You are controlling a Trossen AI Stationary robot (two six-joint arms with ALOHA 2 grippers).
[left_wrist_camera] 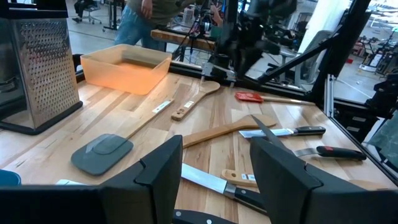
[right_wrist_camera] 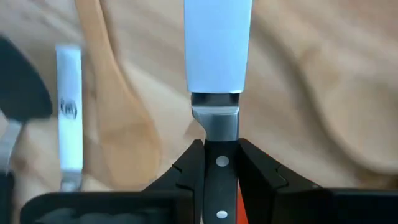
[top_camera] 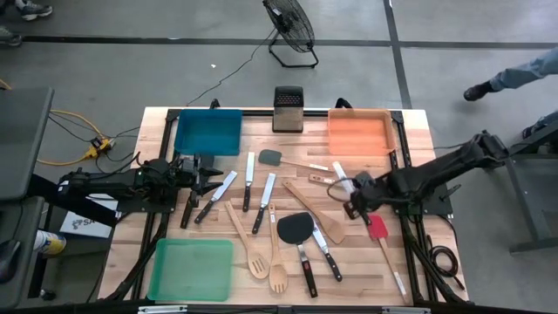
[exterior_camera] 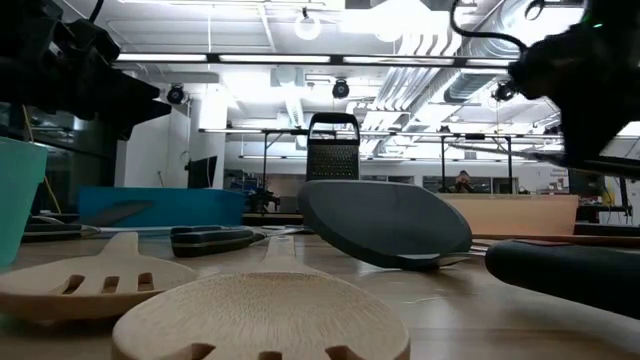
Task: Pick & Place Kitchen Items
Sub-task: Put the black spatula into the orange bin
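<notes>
Kitchen items lie across the table's middle: steel knives (top_camera: 225, 187) (top_camera: 264, 201), wooden spoons (top_camera: 248, 240), a black spatula (top_camera: 296, 229), a grey spatula (top_camera: 270, 158), a red spatula (top_camera: 378, 230) and a wooden spatula (top_camera: 314, 199). My right gripper (top_camera: 353, 204) (right_wrist_camera: 221, 155) is shut on a black-handled knife (right_wrist_camera: 217, 43) right of the middle. My left gripper (top_camera: 206, 171) (left_wrist_camera: 217, 180) is open and empty at the left, below the blue tray, with a knife (left_wrist_camera: 208, 182) lying beyond its fingers. My right gripper pinches the knife's black handle (right_wrist_camera: 221, 167) between its two fingers (right_wrist_camera: 189, 163), close to the blade end, one finger on each side. The fingers come slanting down from the table's right. The blade (top_camera: 341, 174) reaches toward the far edge. Whether the knife is clear of the table, I cannot tell.
A blue tray (top_camera: 209, 131) stands at the far left, an orange tray (top_camera: 360, 131) at the far right, a green tray (top_camera: 192, 267) at the near left. A metal box grater (top_camera: 288, 108) stands upright between the far trays. A person's leg (top_camera: 514, 78) shows beyond the right side.
</notes>
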